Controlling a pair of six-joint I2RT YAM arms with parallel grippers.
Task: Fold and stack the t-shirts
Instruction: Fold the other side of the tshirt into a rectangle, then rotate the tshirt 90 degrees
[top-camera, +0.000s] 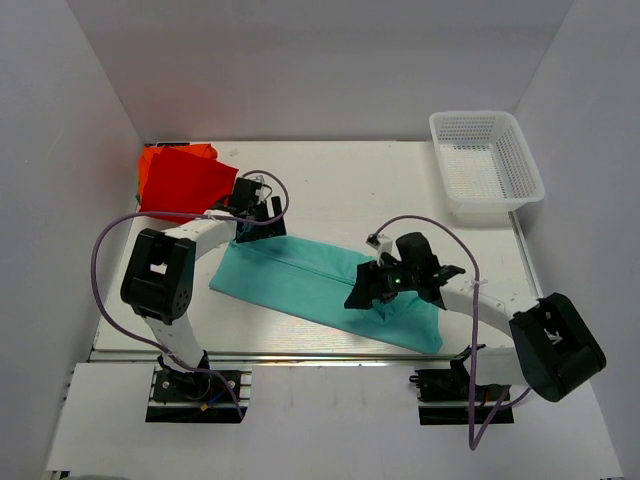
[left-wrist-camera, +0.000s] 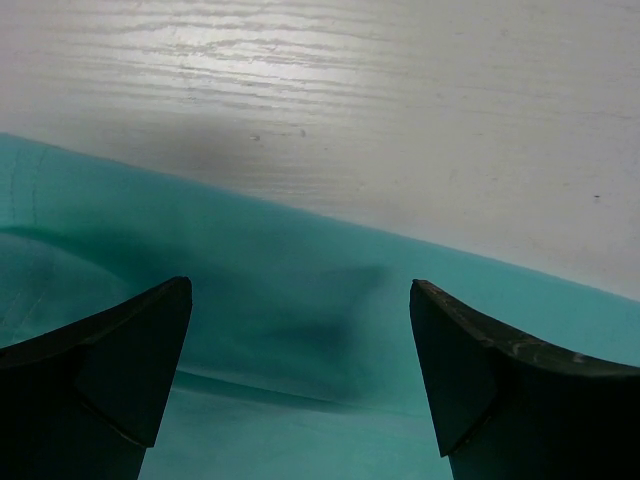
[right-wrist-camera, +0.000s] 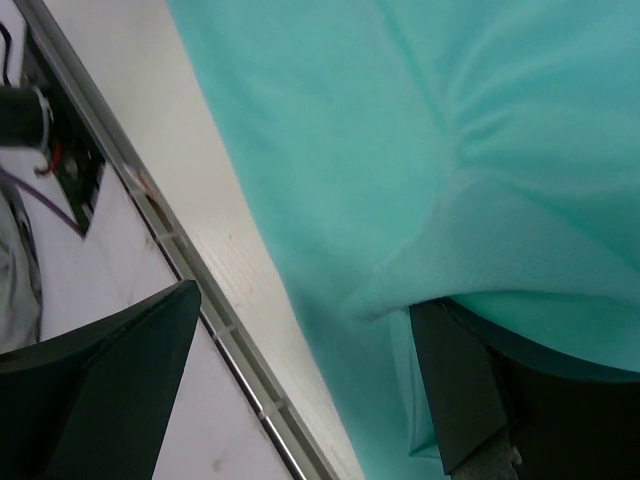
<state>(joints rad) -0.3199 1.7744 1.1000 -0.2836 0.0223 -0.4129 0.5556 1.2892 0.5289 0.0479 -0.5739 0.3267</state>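
The teal t-shirt lies on the table folded into a long strip that runs from centre left to front right. My left gripper is open, low over its back-left end; in the left wrist view the teal cloth fills the space under the jaws. My right gripper is open over the strip's right half. In the right wrist view a raised fold of the teal cloth lies over the right finger. The red t-shirt lies folded at the back left with an orange edge.
A white mesh basket stands at the back right corner. The table's front edge rail runs close to the right gripper. White walls enclose the table on three sides. Purple cables loop over both arms.
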